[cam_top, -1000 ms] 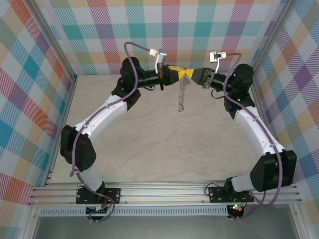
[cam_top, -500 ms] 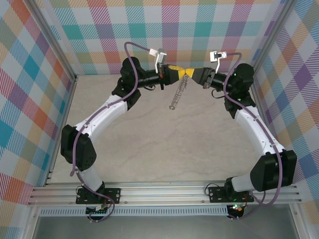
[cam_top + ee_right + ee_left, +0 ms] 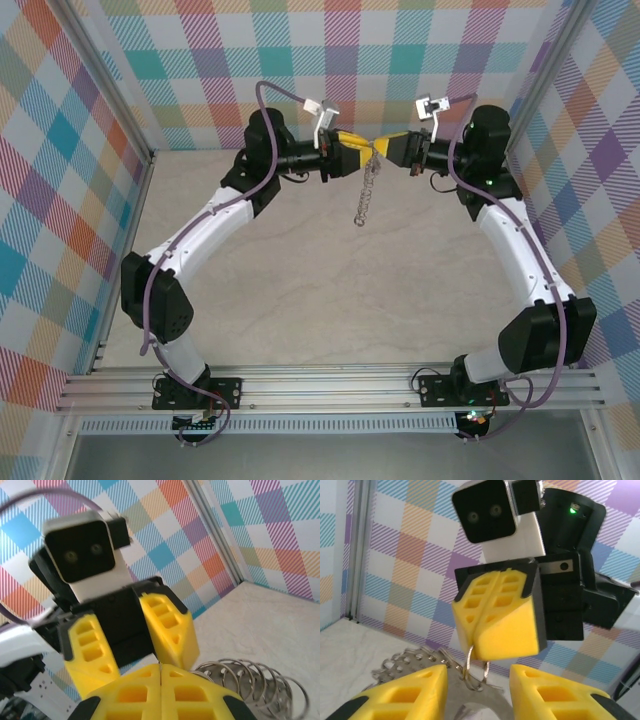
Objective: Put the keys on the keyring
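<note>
The keyring (image 3: pixel 366 195) dangles in mid-air as a string of small grey wire loops, well above the tabletop. My right gripper (image 3: pixel 384 150) is shut on its top loop. In the left wrist view those shut yellow fingers (image 3: pixel 495 615) pinch a thin wire loop (image 3: pixel 469 657), and more keyring loops (image 3: pixel 402 661) trail off to the left. My left gripper (image 3: pixel 477 674) faces the right one tip to tip and stands open, its fingers either side of that loop. The right wrist view has my right gripper (image 3: pixel 161 669) shut, with keyring coils (image 3: pixel 252 682) beside it. The lilac key is out of view.
Checked walls close in the beige tabletop (image 3: pixel 300 270) at the back and on both sides. Both arms arch over the table and meet near the back wall. The aluminium rail (image 3: pixel 320 385) with the arm bases runs along the near edge.
The hanging keyring swung left and has come back to hang nearly straight down. Both grippers stayed in place, still tip to tip.
</note>
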You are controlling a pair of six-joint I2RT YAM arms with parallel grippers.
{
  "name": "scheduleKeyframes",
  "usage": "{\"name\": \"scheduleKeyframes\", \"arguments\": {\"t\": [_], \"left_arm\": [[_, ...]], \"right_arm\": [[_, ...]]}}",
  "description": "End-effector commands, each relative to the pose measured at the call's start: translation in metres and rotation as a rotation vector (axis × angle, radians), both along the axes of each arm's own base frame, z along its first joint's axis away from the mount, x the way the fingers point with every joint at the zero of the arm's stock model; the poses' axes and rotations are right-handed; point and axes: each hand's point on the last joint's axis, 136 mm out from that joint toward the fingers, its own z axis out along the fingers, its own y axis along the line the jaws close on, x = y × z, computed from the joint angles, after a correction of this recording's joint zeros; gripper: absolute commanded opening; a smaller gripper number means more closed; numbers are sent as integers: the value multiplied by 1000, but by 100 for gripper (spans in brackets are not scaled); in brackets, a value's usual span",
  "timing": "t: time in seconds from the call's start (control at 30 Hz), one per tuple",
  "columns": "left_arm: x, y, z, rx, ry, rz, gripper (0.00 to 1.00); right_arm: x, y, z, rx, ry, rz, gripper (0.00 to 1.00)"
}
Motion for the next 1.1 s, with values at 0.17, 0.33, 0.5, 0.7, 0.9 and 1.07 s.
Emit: {"name": "scheduleKeyframes", "arguments": {"t": [0.17, 0.33, 0.5, 0.7, 0.9, 1.07], "left_arm": [[-23, 14, -3, 167, -75, -112, 41], [-18, 18, -7, 190, -50, -140, 41], [-19, 16, -13, 215, -26, -194, 41], [-18, 12, -16, 213, -8, -236, 39], [-15, 9, -16, 200, -1, -245, 37], [-13, 7, -13, 186, 3, -248, 36]], "right_arm": [[-11, -2, -18, -168, -96, 62, 0], [-12, -2, -24, -218, -125, 80, 0], [-14, -2, -22, -235, -145, 100, 0], [-15, 0, -16, -220, -156, 121, 0], [-15, 1, -18, -218, -150, 126, 0], [-15, 3, -21, -217, -143, 127, 0]]}}
